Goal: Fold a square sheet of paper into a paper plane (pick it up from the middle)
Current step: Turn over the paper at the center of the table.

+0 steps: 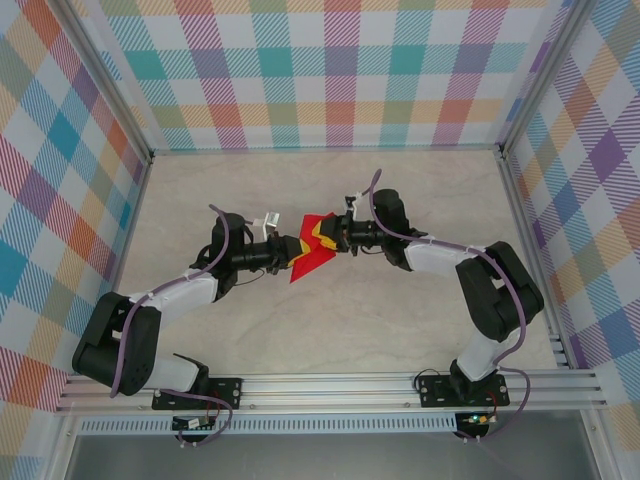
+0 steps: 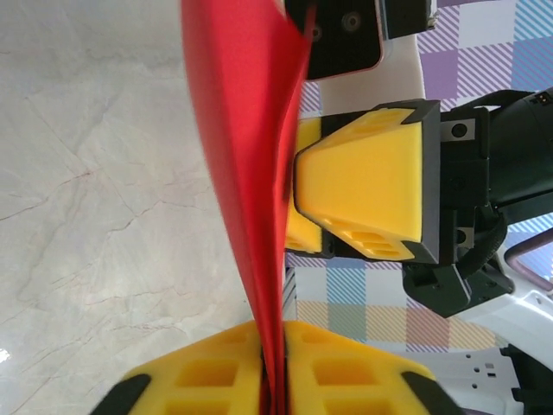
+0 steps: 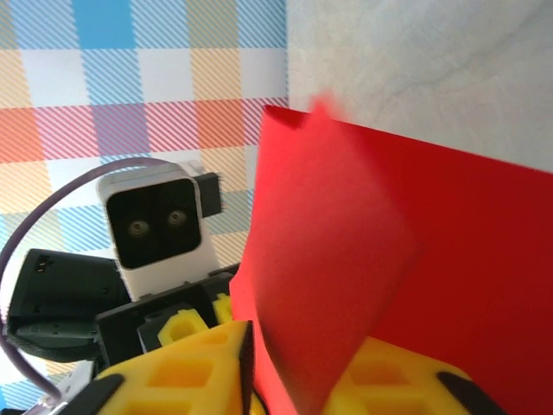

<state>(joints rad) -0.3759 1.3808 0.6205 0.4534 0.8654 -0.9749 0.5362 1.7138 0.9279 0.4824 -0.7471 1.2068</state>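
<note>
The red sheet of paper [image 1: 312,250] hangs above the table's middle, folded into layered flaps with a pointed lower end. My left gripper [image 1: 296,252] comes at it from the left and is shut on it. In the left wrist view the red layers [image 2: 242,173] run pinched between the yellow fingertips of my left gripper [image 2: 276,333]. My right gripper [image 1: 336,238] faces it from the right. In the right wrist view a loose red flap [image 3: 346,259] lies in the gap of my right gripper [image 3: 298,350], whose jaws stand apart. Its yellow fingers [image 2: 363,181] straddle the paper's right end.
The beige marbled tabletop [image 1: 330,330] lies under both arms. Plaid walls [image 1: 320,70] close in the back and sides, with metal posts at the corners. An aluminium rail [image 1: 330,385] carries the arm bases along the near edge.
</note>
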